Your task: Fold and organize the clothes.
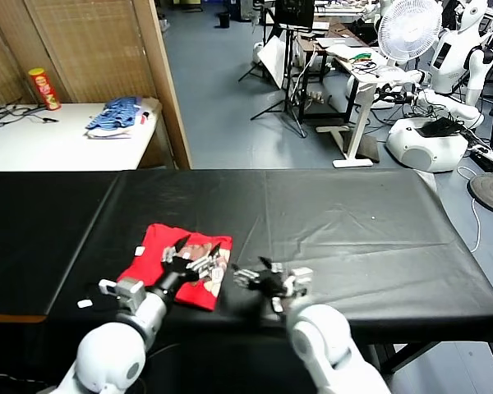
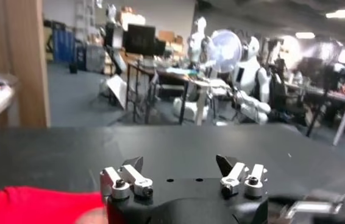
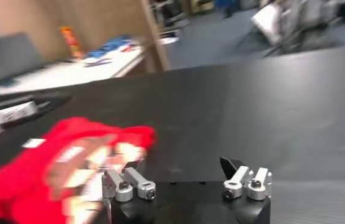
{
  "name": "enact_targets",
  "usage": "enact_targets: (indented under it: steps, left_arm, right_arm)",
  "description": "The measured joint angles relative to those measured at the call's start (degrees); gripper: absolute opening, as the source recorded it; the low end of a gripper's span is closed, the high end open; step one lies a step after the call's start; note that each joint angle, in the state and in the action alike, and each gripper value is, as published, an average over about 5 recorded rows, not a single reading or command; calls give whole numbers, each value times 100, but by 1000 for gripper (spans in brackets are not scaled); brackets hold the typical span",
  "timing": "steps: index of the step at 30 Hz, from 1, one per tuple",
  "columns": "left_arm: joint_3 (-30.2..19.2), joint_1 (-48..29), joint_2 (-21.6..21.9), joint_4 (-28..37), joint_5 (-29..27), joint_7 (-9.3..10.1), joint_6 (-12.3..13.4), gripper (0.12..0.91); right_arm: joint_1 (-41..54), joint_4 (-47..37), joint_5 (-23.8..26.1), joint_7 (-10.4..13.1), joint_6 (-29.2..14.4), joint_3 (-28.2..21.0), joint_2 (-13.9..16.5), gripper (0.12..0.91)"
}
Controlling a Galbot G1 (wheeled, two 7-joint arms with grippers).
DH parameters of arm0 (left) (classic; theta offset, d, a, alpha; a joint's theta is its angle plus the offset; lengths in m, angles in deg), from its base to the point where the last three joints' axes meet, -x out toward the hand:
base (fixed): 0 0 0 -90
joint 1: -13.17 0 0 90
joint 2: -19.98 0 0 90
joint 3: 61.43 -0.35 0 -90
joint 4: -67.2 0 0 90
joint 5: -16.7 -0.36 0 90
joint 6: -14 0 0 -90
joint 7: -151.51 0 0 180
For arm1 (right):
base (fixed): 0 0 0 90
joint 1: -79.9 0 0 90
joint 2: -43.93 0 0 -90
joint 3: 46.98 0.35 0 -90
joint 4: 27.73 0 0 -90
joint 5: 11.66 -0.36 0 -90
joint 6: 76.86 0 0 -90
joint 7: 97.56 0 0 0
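Nearest the head camera, at the lower edge of the frame, both white forearms reach forward onto the black tabletop (image 1: 353, 222). Left pincer (image 1: 195, 249) hangs over the red T-shirt (image 1: 160, 263), its fingers spread apart and gripping nothing. Right pincer (image 1: 273, 279) sits just beside the shirt's right edge in the lower centre, fingers likewise apart and empty.

That T-shirt lies in the lower left of the head view as a compact, roughly rectangular bundle with its cartoon print (image 1: 209, 267) facing up. Judging from this, a fold looks complete and the cloth released; the step in hand seems to be letting go and clearing away. A next move would call for either lifting both pincers free without dragging the fabric, or regrasping an edge for a further fold or tidying.

The head and right wrist views show the blue-and-white pile of garments (image 1: 115, 116) and a snack can (image 1: 43, 89) on the white side table at upper left. From the left wrist view only a corner of red cloth shows; the right wrist view shows the print blurred, beside its own spread fingers (image 3: 127, 182).
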State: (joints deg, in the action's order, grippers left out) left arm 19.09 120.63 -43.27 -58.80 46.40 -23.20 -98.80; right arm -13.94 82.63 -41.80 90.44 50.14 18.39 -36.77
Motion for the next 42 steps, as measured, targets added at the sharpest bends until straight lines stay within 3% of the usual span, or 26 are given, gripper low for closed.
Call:
enact_targets:
  steps: [5,8,12,15,17,19,22,25,30,33,42]
  left_arm:
    - [110,176,-50,-76,-138,92,55,798]
    - [137,253,-81,-100,-188,123,85,798]
    - [157,343,-85,-134,-309,119,133,798]
    - [174,399,-62,-118,-424,116,185,798]
    - [188,427,-36,-84,-463,119,210,798]
    - [203,453,-3,-35,-460,129,261,798]
    - [213,505,60,64,-435,152,447,798]
    - [194,574,131,182,-433,153,719,798]
    - [122,705,199,283,-544,218,914,798]
    - [113,807,261,239,-547,309,955,798]
    - [355,1411,491,31,-398,395,1130,798]
  right_arm:
    - [319,-590,-78,74,-108,-263,-226,729]
    - [384,-826,11,-8,-229,-306,-271,591]
    - [428,-1043,556,-393,-579,-319,-209,374]
    - [475,-1184,1304,-792,-1006,-267,-56,213]
    - [482,-1241,1830,-1020,-1303,-212,91,150]
    - [440,-1239,2218,-1173,-1589,-147,282,141]
    - [278,-1091,2522,-1245,-1930,-30,623,217]
    - [-13,-775,2680,-1188,-2101,137,913,373]
    - [-688,-76,2602,-848,-2164,551,1083,652]
    - [-1240,392,2399,-605,-2200,880,1083,764]
    - [-3242,1769,2220,-110,-2669,1756,906,798]
